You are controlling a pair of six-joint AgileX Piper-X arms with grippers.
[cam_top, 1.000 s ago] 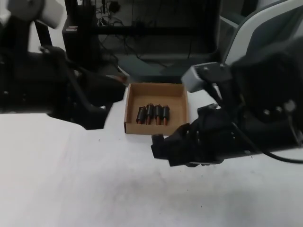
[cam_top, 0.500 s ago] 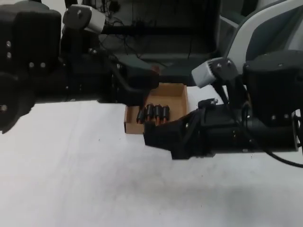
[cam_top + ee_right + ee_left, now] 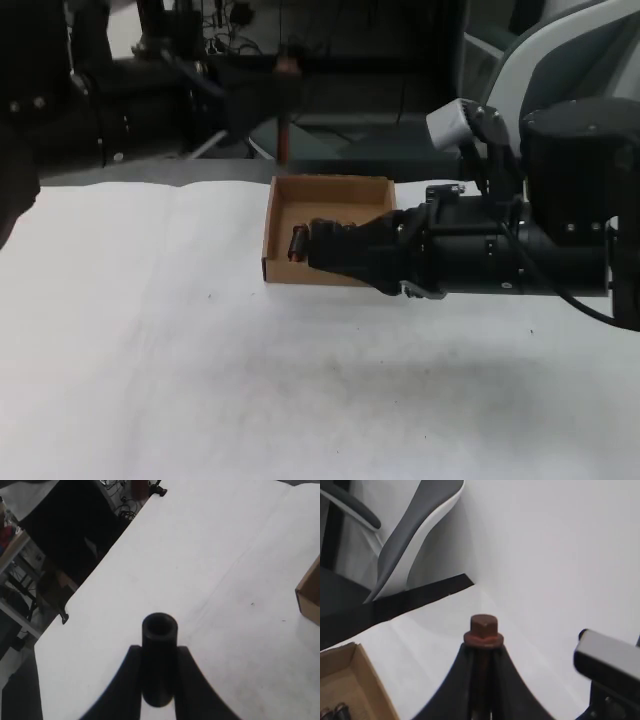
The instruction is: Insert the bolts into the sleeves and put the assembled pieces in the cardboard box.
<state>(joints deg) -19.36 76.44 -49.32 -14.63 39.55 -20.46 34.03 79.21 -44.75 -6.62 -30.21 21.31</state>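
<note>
My left gripper (image 3: 481, 649) is shut on a rusty hex-head bolt (image 3: 483, 630), head pointing up. In the high view it hangs raised behind the bench's far edge (image 3: 282, 82). My right gripper (image 3: 159, 654) is shut on a black sleeve (image 3: 159, 629), whose open bore faces up. That arm lies across the bench from the right, with the gripper (image 3: 320, 242) over the cardboard box. Assembled pieces (image 3: 297, 243) lie in the box, mostly hidden behind the arm; their ends also show in the left wrist view (image 3: 334, 712).
The white bench top (image 3: 200, 380) is bare to the left and front of the box. Dark racks and cables (image 3: 340, 80) stand behind the far edge. A grey and white chair (image 3: 545, 50) sits at the back right.
The left arm has drawn back toward the bench's far edge with the bolt. The right arm has moved back and now covers most of the pieces in the box.
</note>
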